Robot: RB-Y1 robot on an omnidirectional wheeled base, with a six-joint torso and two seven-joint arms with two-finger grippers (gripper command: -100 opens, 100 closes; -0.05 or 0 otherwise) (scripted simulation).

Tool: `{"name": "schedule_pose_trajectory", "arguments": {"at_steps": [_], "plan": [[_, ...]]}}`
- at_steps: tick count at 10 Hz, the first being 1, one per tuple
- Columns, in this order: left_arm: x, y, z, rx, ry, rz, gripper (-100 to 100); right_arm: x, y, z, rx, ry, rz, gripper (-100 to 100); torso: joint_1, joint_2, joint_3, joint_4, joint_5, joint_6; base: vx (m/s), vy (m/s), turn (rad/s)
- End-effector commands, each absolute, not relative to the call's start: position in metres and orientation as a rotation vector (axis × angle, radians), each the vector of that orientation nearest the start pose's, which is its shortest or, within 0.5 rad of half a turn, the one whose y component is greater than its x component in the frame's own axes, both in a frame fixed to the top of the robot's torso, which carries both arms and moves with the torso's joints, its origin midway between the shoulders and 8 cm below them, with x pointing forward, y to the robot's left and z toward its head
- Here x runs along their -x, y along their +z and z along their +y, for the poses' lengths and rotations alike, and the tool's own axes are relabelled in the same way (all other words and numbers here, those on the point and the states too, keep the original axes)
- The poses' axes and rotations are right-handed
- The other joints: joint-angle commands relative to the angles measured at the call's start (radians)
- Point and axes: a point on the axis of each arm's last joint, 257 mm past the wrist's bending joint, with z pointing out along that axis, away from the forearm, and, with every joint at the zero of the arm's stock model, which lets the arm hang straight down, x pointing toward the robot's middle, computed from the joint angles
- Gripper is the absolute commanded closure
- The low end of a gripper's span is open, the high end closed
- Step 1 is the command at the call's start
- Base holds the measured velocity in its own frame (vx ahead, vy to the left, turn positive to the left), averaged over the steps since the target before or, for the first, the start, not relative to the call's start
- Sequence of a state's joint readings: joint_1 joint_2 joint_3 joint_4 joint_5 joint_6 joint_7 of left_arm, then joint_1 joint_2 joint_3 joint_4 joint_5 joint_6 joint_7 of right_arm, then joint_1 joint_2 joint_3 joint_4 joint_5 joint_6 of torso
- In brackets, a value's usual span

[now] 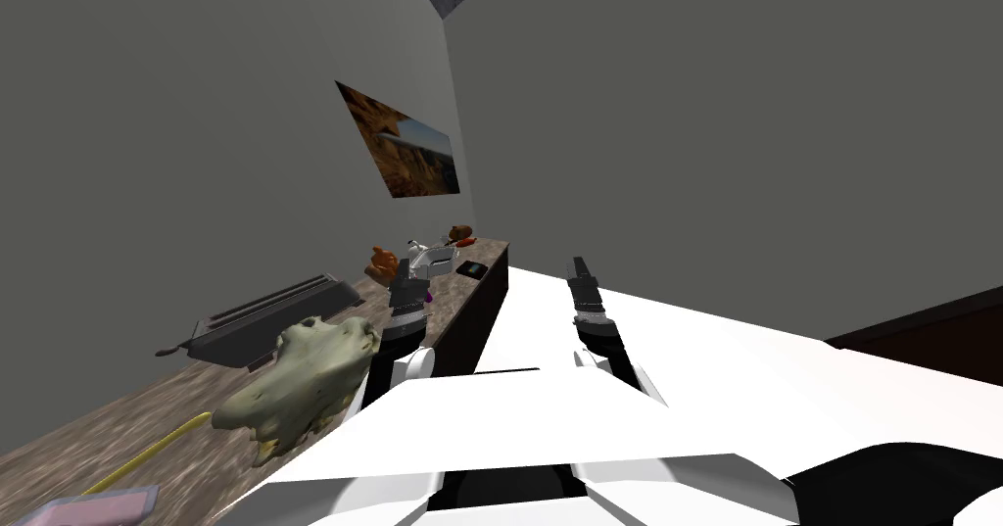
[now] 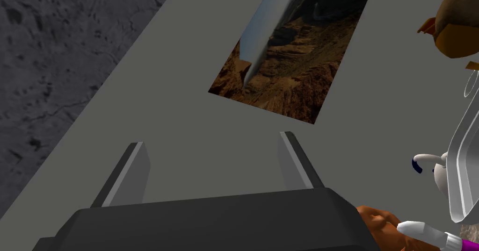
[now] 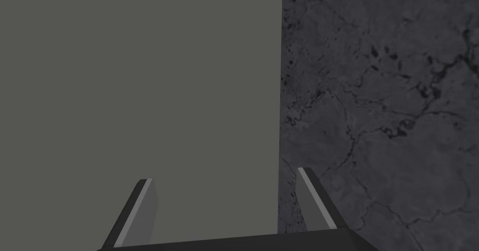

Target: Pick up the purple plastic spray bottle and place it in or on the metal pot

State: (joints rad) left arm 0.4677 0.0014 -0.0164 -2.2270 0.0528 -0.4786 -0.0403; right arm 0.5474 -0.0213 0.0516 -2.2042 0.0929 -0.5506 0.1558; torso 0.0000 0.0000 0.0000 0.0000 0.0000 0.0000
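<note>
Fingers of our left end effector stand apart with nothing between them, aimed at the grey wall and the framed canyon picture hung on it. The purple spray bottle with its white nozzle is not in their path: it sits off to the side of the end effector's dark body, just beside a lumpy orange-brown object. In the head view a sliver of purple shows at centre frame, close against our left forearm and near the front edge of the long speckled brown stone worktop. The shiny grey metal pot stands just past the bottle. Our right end effector is likewise released and holds nothing, raised right of centre in the head view, away from the worktop.

We judge the reach unfinished, and the danger lies in the turn that must come next. The hand has to swing down and across to bring the bottle between its fingers, and its body sits close to the nozzle; a careless sweep could knock the bottle over, push it into the orange-brown object, or send it off the near edge. Whether it stands upright or lies down we cannot tell, so a blind closing may catch only the thin nozzle and let it slip. With the pot so near, an outer finger could also strike its rim and shift it.
</note>
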Motion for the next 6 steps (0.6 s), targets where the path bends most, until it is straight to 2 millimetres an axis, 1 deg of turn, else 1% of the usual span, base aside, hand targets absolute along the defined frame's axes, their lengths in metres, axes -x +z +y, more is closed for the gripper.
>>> {"name": "schedule_pose_trajectory", "arguments": {"at_steps": [1, 5, 6], "plan": [[-0.360, 0.009, 0.277, 0.695, -1.330, 0.633, -100, -0.349, -0.017, -0.255, -0.574, 1.127, 0.773, 0, 0.000, 0.000, 0.000, 0.000, 0.000, 0.000, 0.011, -0.011, 0.033], [-0.356, 0.021, 0.277, 0.665, -1.407, 0.604, -100, -0.349, -0.017, -0.255, -0.574, 1.127, 0.773, 0, -0.002, -0.003, -0.002, -0.001, -0.001, 0.000, 0.040, -0.035, 0.074], [-0.356, 0.020, 0.278, 0.671, -1.413, 0.598, -100, -0.349, -0.017, -0.255, -0.574, 1.127, 0.773, 0, -0.003, -0.003, -0.002, -0.001, -0.001, 0.000, 0.036, -0.034, 0.031]]}}
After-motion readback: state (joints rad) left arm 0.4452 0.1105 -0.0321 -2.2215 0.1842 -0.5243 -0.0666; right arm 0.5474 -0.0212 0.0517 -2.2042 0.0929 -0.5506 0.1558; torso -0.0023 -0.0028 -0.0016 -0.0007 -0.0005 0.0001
